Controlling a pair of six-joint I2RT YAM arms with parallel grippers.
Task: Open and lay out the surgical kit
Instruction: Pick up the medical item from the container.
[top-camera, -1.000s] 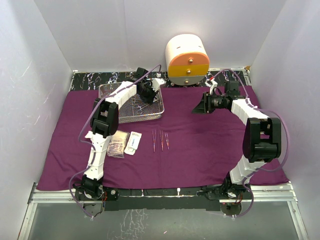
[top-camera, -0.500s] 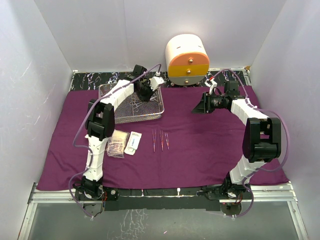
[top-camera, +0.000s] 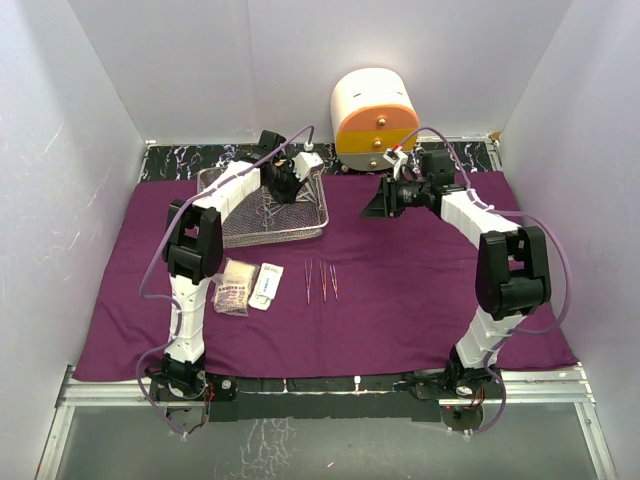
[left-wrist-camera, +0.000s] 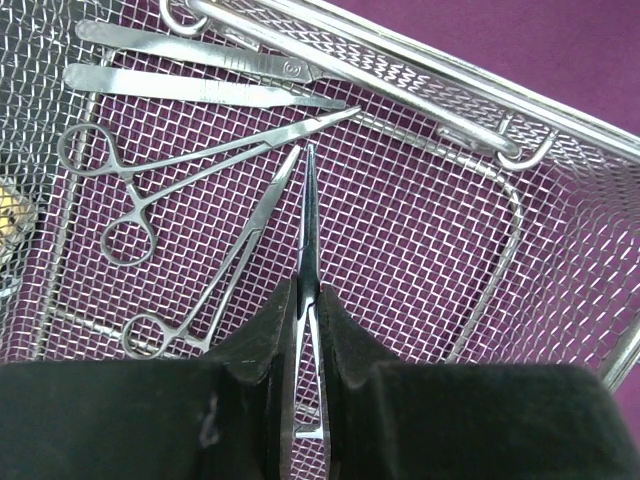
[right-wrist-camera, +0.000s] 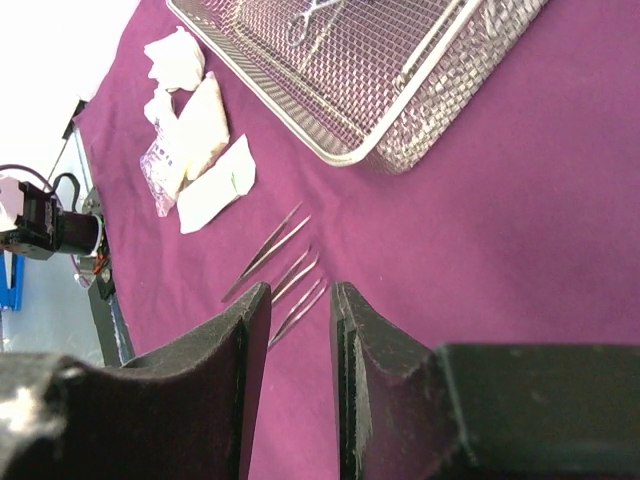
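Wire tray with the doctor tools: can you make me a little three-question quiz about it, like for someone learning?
1. True or false: the left gripper is pinching a thin metal tool over the wire-mesh tray.
2. How many ring-handled forceps lie in the tray? A: one. B: two. C: five.
3. Fill in: the three tweezers already taken out lie on the purple ____.

Key: 1 true; 2 B; 3 cloth.

White walls (top-camera: 100, 90) enclose a black marbled surface (top-camera: 180, 161); a white-and-orange cabinet (top-camera: 374, 100) stands at the back wall under even light.
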